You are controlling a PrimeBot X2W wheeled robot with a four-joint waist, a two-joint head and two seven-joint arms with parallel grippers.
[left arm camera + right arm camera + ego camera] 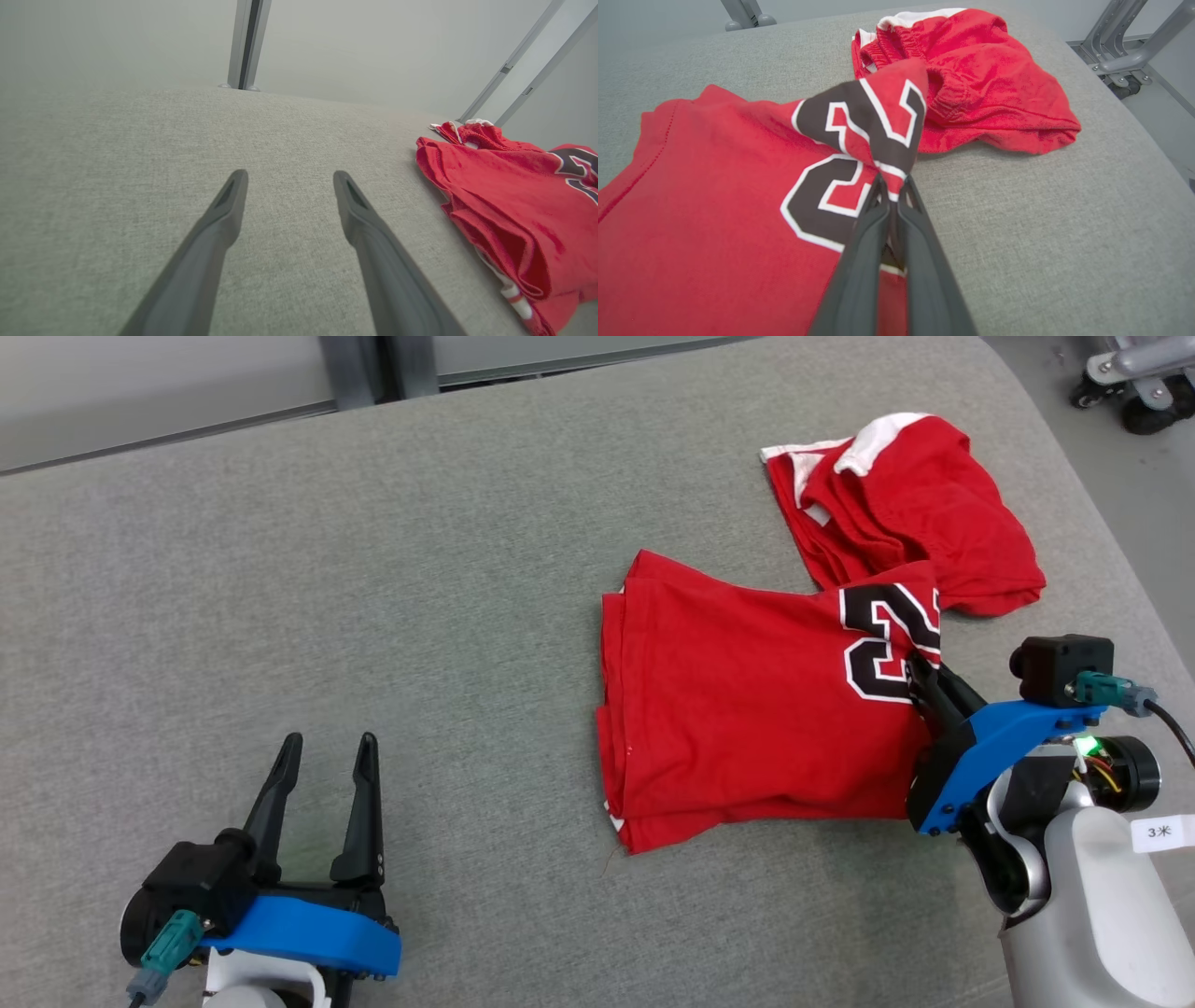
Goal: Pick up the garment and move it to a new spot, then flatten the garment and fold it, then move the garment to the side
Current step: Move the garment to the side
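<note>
The right hand (917,670) pinches the red garment (738,709) at its 3 o'clock edge, cloth stretching toward 9 o'clock; the left hand (325,747) gapes empty, farther off.

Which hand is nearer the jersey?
Right. The right hand is shut on the jersey at its number; the left hand is open over bare cushion, well to its left.
</note>
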